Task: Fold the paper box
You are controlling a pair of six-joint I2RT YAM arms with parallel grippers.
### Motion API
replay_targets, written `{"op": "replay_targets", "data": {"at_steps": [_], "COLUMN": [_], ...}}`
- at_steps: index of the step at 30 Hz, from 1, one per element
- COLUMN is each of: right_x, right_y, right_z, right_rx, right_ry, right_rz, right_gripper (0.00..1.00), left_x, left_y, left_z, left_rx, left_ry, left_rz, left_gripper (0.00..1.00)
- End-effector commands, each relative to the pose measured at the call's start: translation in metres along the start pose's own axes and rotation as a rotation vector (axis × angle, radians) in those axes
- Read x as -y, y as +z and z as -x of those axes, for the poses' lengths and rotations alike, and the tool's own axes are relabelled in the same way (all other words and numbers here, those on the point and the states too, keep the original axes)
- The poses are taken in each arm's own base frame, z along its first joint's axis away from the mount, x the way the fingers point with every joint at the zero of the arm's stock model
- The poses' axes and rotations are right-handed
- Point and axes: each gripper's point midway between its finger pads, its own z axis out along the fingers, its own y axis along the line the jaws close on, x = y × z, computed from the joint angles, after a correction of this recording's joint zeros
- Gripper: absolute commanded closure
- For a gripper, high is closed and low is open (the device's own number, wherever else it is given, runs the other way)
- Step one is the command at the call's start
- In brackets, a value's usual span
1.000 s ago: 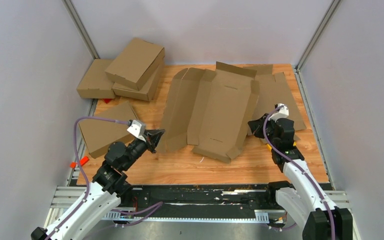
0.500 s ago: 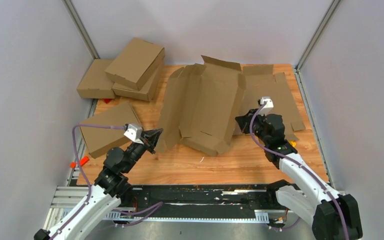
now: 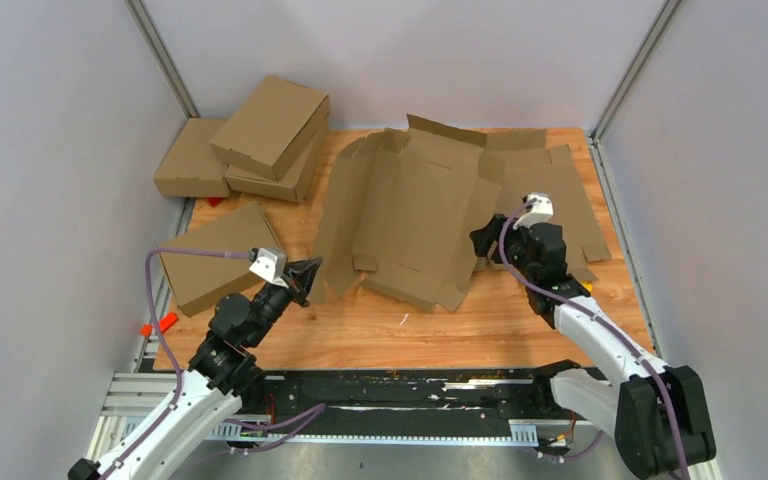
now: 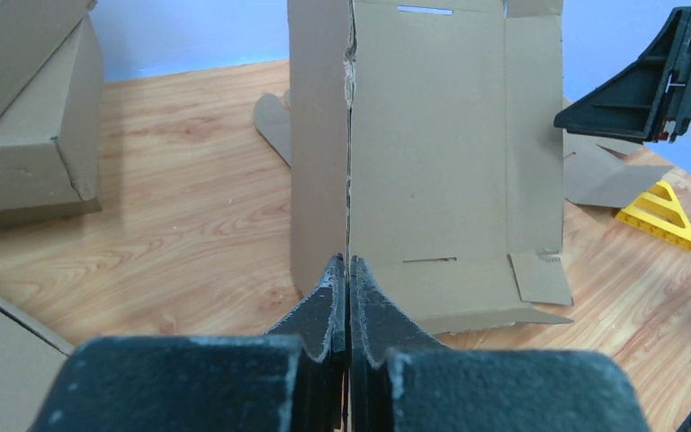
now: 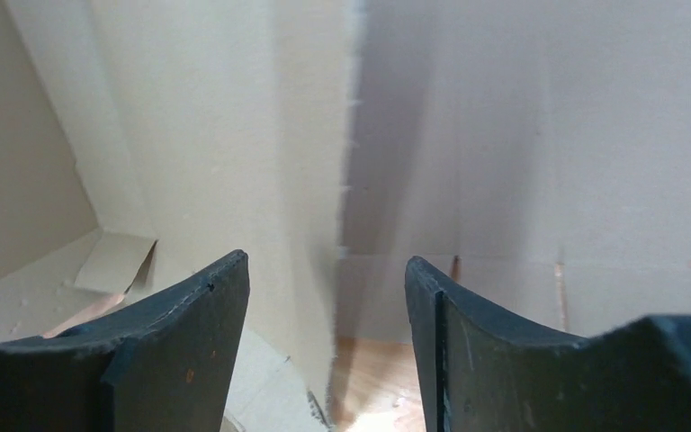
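The paper box [image 3: 420,215] is an unfolded brown cardboard sheet in mid table, its right side tilted up off the wood. My left gripper [image 3: 312,272] is shut on the near edge of its left flap; in the left wrist view the sheet [image 4: 432,162] rises straight from the closed tips [image 4: 349,261]. My right gripper [image 3: 482,240] stands open at the box's right side. In the right wrist view a raw cardboard edge [image 5: 315,162] hangs between the spread fingers [image 5: 327,265], touching neither.
Folded cardboard boxes [image 3: 260,135] are stacked at the back left. Another box [image 3: 210,255] lies at the left beside my left arm. A second flat sheet [image 3: 560,185] lies behind the right gripper. A yellow triangle [image 4: 661,211] sits on the wood to the right.
My right gripper moved left and raised the box's right side, then opened and let go of it. The left gripper kept its grip and barely moved.
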Motion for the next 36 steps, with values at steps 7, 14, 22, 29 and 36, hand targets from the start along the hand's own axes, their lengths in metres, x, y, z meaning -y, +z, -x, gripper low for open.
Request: {"op": "replay_targets", "data": {"at_steps": [7, 14, 22, 29, 36], "right_x": [0.011, -0.004, -0.031, -0.087, -0.098], "right_y": [0.02, 0.04, 0.028, 0.003, -0.009], "right_z": [0.029, 0.032, 0.042, 0.041, 0.029], "right_rx": [0.024, 0.01, 0.063, 0.141, 0.189], "right_ry": [0.146, 0.137, -0.044, -0.298, -0.41], "right_rz": [0.085, 0.213, 0.203, 0.343, 0.382], "right_gripper": [0.15, 0.24, 1.0, 1.0, 1.0], "left_x": [0.002, 0.002, 0.008, -0.004, -0.021], "left_y": [-0.004, -0.003, -0.003, -0.003, -0.004], "left_z": [-0.007, -0.008, -0.008, -0.005, -0.006], "left_rx": [-0.036, -0.042, -0.051, -0.038, -0.045], "left_ry": [0.044, 0.043, 0.046, 0.024, 0.027], "left_rz": [-0.022, -0.021, -0.053, 0.023, 0.118], "left_gripper": [1.0, 1.0, 0.96, 0.74, 0.51]}}
